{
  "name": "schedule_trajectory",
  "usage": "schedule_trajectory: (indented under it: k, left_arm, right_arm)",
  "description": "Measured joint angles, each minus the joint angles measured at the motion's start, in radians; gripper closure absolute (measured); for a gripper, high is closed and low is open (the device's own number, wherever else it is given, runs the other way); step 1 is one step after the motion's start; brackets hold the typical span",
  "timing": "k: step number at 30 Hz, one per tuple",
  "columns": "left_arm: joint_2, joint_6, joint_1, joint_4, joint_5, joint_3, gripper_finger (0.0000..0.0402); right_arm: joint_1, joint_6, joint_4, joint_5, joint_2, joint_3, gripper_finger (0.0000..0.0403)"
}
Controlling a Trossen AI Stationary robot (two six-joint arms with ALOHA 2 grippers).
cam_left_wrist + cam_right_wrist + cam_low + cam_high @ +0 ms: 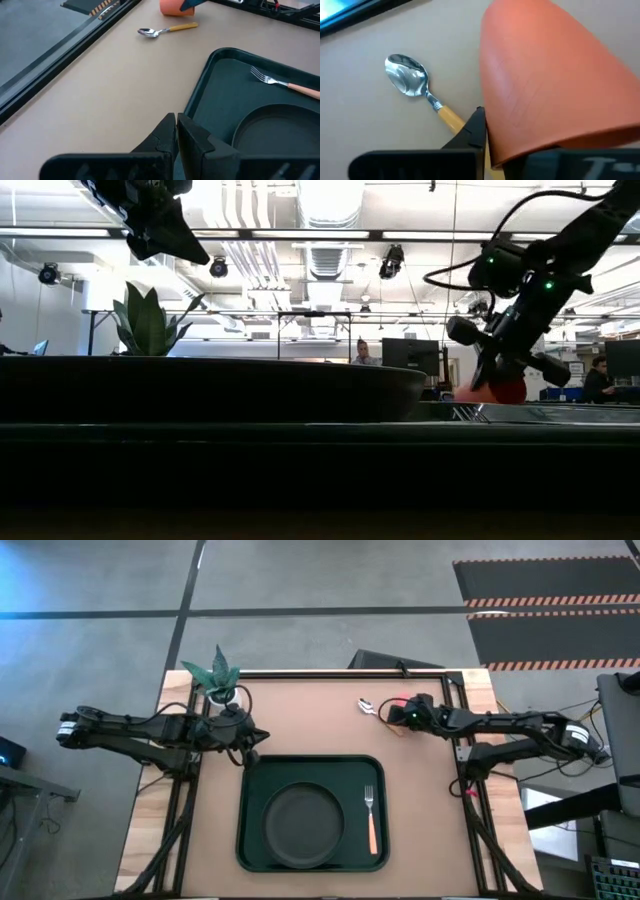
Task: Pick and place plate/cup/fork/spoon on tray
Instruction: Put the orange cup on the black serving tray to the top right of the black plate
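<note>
The dark green tray (250,840) lies at the table's near middle. On it are the dark plate (300,825) and the orange-handled fork (371,815), to the plate's right. The spoon (368,705) lies on the table beyond the tray, and also shows in the right wrist view (415,82). My right gripper (400,712) is shut on the red cup (550,80) just right of the spoon. My left gripper (250,752) is shut and empty above the tray's far left corner (220,55). My right gripper holds the red cup by its wall near the rim (495,135). One finger (476,127) lies against the outside of the wall; the cup hides the other finger. The cup is tilted, its base pointing away from the gripper. It sits low by the table (505,390); whether it touches the table I cannot tell.
A white pot with a green plant (222,690) stands at the table's far left corner, just beyond my left gripper. Bare table lies between the tray's far rim and the spoon. Dark frame rails (460,730) run along the table's sides.
</note>
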Motion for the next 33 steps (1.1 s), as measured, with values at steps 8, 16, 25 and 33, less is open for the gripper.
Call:
schedule_trajectory:
  k: [8,16,25,33]
  left_arm:
    - [0.0,0.0,0.0,0.001,0.0,0.0,0.0402]
    - [-0.001,0.047,0.0,-0.002,-0.016,0.0,0.0402]
    - [-0.076,0.112,0.063,-0.169,-0.162,0.107,0.0402]
    - [-0.212,0.111,0.097,-0.288,-0.227,0.169,0.0402]
  right_arm:
    - [0.02,-0.117,-0.077,-0.127,-0.052,0.194,0.0394]
    - [0.167,-0.219,-0.586,-0.231,0.035,0.693,0.0394]
    - [0.35,-0.33,-0.903,-0.153,0.32,1.228,0.0395]
    - [0.416,-0.433,-0.918,-0.281,0.608,1.503,0.0395]
